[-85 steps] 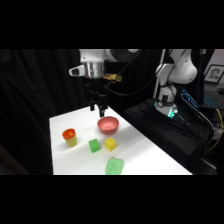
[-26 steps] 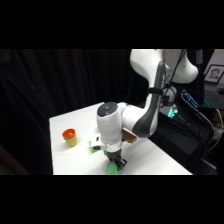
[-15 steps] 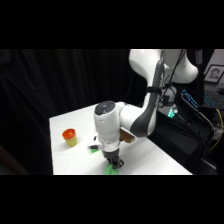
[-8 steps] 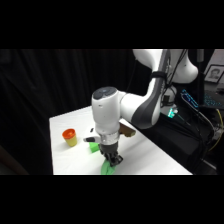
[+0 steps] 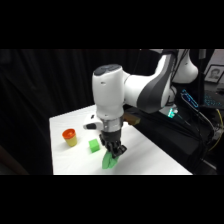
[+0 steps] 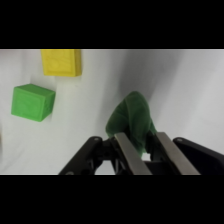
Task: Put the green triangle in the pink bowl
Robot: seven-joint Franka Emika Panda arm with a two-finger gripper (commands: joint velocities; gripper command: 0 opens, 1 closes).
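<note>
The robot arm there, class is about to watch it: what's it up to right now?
The white arm has its gripper low over the table, its fingers on either side of the green triangle near the front edge. The triangle is gripped and has left the table. A green cube, a yellow cube and an orange-and-yellow cup sit nearby. The pink bowl is out of sight.

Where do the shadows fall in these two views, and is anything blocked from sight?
Side view: black backdrop, lit table; the arm hides the pink bowl, and the end effector covers the top of the green triangle. Wrist view: a soft grey shadow runs up the table behind the triangle; the fingers cover its lower part; the green cube and yellow cube show unshadowed.
</note>
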